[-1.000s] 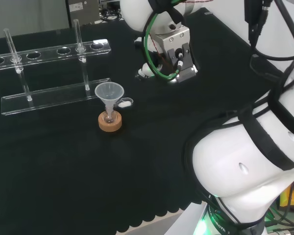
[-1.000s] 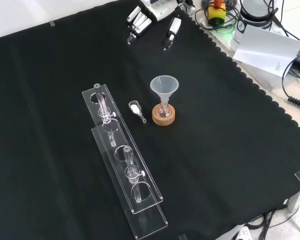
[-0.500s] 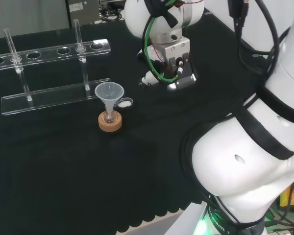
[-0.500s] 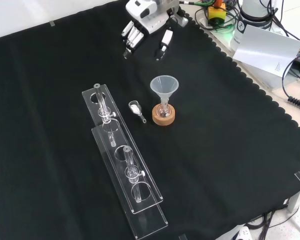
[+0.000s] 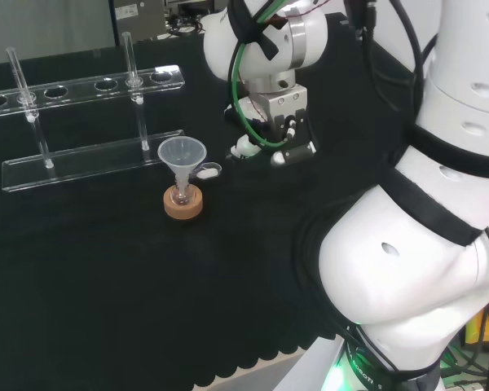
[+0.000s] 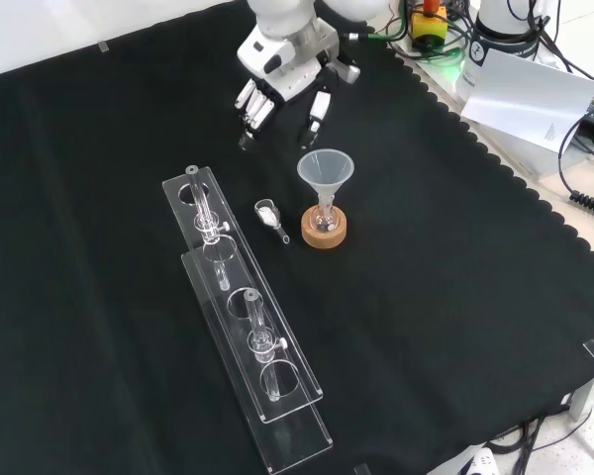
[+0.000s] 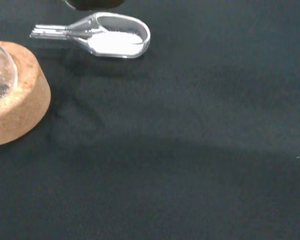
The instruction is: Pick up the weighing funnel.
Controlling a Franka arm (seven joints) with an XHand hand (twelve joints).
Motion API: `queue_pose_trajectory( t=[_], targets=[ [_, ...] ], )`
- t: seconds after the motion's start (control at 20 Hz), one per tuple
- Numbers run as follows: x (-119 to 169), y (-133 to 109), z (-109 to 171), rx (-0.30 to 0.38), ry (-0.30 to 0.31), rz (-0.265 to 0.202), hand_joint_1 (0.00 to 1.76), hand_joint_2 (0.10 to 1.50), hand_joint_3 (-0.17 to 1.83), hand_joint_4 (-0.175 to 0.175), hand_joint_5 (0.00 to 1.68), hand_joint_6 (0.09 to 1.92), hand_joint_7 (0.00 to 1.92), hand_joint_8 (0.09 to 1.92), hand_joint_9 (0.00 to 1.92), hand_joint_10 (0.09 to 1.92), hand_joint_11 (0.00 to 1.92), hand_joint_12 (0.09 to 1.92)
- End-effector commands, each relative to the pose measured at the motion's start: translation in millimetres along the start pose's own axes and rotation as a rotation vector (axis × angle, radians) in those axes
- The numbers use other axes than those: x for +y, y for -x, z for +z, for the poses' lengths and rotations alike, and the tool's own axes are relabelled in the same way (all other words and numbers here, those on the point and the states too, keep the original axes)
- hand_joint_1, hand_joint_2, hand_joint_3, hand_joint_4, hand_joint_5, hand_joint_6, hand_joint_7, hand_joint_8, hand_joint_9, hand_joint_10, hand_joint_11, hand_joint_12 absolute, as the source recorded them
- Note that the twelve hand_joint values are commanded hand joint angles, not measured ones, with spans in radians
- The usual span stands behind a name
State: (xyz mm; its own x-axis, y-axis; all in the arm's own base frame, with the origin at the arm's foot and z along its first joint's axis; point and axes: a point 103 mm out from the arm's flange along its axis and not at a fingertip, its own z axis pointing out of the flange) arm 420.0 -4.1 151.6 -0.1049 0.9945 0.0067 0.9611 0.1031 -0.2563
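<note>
You are bringing the robot hand (image 6: 280, 77) in from the tabletop's (image 6: 455, 297) arm-side edge toward the weighing funnel (image 6: 268, 214); it is hanging released and empty, the grasp likely coming next.

Front view: weighing funnel (image 6: 268, 215) on cloth (image 6: 455, 297), between rack (image 6: 240, 327) at left and cork ring (image 6: 325, 235) at right. Funnel (image 6: 325, 170) upright over ring. My hand (image 6: 282, 59) behind these, apart.
</note>
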Motion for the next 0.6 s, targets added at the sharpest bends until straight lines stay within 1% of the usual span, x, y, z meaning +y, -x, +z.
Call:
queue_pose_trajectory(
  t=[0.05, 0.3, 0.6],
  targets=[
    [29, -4, 14, 0.021, 0.014, -0.025, 0.85, 1.01, -0.17, -0.069, 0.45, 0.09, 0.44, 0.72, 0.64, 0.57, 0.4, 1.3],
    [41, -10, 18, 0.032, 0.011, -0.033, 0.85, 1.01, -0.17, -0.069, 0.46, 0.09, 0.45, 0.72, 0.64, 0.56, 0.39, 1.3],
    [51, -21, 32, 0.026, -0.018, -0.049, 0.86, 1.01, -0.17, -0.068, 0.5, 0.09, 0.48, 0.72, 0.66, 0.57, 0.4, 1.3]
  ],
)
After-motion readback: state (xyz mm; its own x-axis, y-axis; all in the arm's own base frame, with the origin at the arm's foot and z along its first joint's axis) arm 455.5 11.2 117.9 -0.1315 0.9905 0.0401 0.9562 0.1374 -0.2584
